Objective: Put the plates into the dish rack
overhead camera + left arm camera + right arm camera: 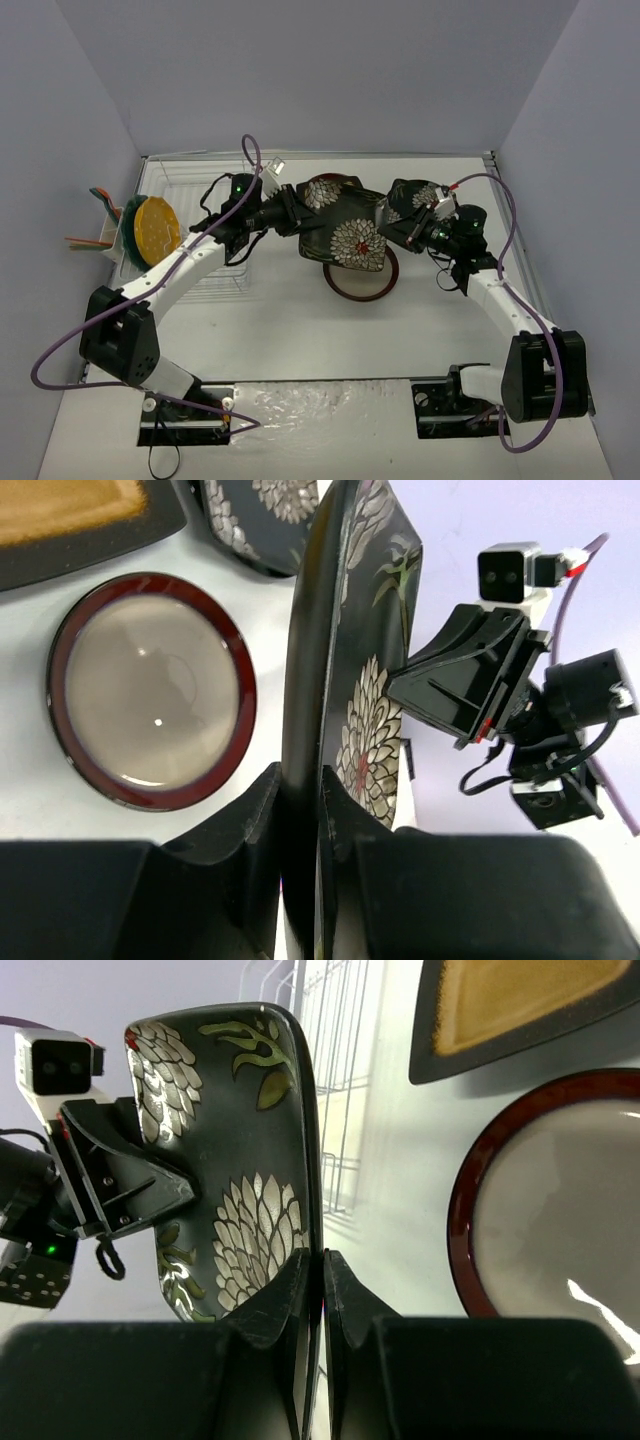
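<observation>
A black white-flowered plate (345, 235) is held on edge above the table, clamped from both sides. My left gripper (297, 215) is shut on its left rim (300, 810). On the opposite rim my right gripper (392, 228) is also shut (322, 1270). A red-rimmed plate (360, 285) lies flat beneath it. A second flowered plate (415, 195) lies behind my right gripper. A black square plate with a yellow centre (510, 1000) lies further back. The white wire dish rack (205, 255) stands at the left, with a teal plate (130, 225) and an orange-yellow plate (157, 225) upright in it.
A small white cup (100, 240) with coloured utensils hangs on the rack's left side. Grey walls close in the table on the left, back and right. The arm bases are bolted at the near edge.
</observation>
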Tool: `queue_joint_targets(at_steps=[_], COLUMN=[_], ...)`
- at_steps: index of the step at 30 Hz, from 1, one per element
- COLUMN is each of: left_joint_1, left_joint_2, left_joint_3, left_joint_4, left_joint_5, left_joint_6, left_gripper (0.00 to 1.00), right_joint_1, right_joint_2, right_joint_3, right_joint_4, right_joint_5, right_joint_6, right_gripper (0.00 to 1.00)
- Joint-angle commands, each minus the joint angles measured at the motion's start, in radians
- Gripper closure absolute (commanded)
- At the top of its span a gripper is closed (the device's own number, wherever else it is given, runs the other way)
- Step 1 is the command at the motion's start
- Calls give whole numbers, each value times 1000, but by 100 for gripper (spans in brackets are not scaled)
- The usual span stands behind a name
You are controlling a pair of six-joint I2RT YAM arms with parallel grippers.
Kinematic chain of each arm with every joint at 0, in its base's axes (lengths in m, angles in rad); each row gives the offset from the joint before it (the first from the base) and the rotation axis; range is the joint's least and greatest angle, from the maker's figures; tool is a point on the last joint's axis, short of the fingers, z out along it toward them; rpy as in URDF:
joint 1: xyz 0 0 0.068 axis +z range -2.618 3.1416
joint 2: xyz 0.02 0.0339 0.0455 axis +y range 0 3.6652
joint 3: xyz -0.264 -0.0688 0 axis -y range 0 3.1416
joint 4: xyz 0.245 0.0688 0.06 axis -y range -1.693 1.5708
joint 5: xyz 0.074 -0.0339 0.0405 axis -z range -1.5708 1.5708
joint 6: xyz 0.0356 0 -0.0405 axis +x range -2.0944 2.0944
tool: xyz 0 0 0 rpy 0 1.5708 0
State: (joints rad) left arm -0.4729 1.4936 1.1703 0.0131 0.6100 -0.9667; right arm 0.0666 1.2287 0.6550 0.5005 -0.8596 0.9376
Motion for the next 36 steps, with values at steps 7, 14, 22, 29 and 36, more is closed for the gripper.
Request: queue_joint_targets(at_steps=[7, 14, 22, 29, 36], left_joint_1=[17, 160, 315, 448, 563], left_joint_2=[-124, -203, -185, -94, 20], left_joint_3=[163, 309, 621, 703, 716], left_joint_4=[-222, -464, -858, -874, -800], left_joint_5=[-139, -213, -623, -786, -775], left_joint_6=[293, 479, 914, 1074, 1150], left_gripper=[100, 100, 100, 100, 100], right_joint_1=[6, 4, 4, 11, 22], right_joint_2=[-97, -120, -130, -116, -107], right_joint_3=[155, 202, 227, 216, 211], right_joint_4=[-206, -310, -389, -400, -410], right_joint_5=[7, 47, 108, 120, 127], right_joint_6=[-260, -344, -414, -426, -443], right_gripper=[23, 0, 0, 0, 0])
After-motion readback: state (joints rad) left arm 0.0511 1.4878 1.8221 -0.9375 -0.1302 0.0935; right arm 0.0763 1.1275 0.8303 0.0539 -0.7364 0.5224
